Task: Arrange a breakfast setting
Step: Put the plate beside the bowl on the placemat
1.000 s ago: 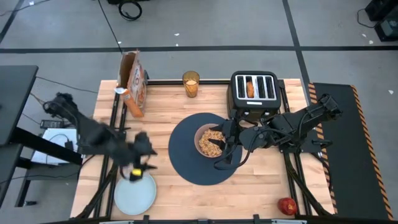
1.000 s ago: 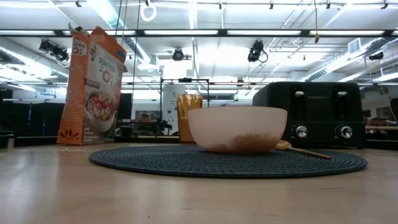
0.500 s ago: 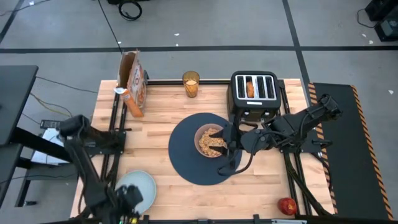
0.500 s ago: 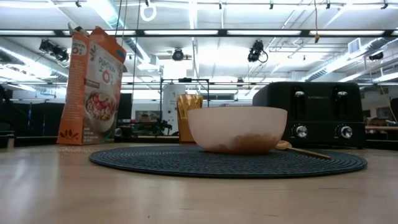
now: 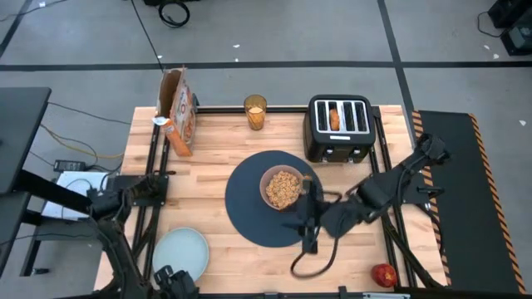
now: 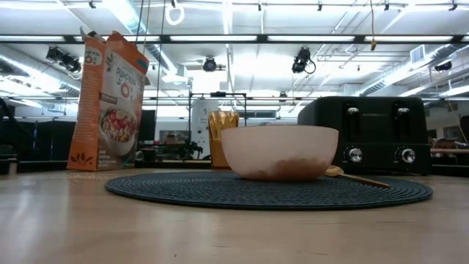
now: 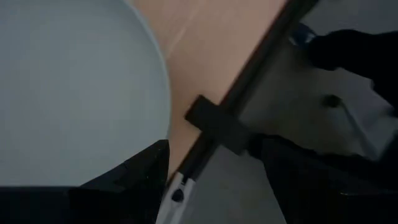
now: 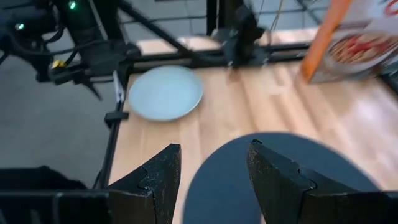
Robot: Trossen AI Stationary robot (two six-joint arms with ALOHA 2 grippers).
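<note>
Grey floor (image 5: 274,33), fluorescent ceiling strips (image 6: 293,38) (workshop-like)

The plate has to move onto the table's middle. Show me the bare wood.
Bare wood lies between the cereal box and the dark-blue mat, and between the plate and the mat. It is crowded around the bowl, right claw and toaster.

overhead and table-level cameras share the mat (image 5: 266,199).
</note>
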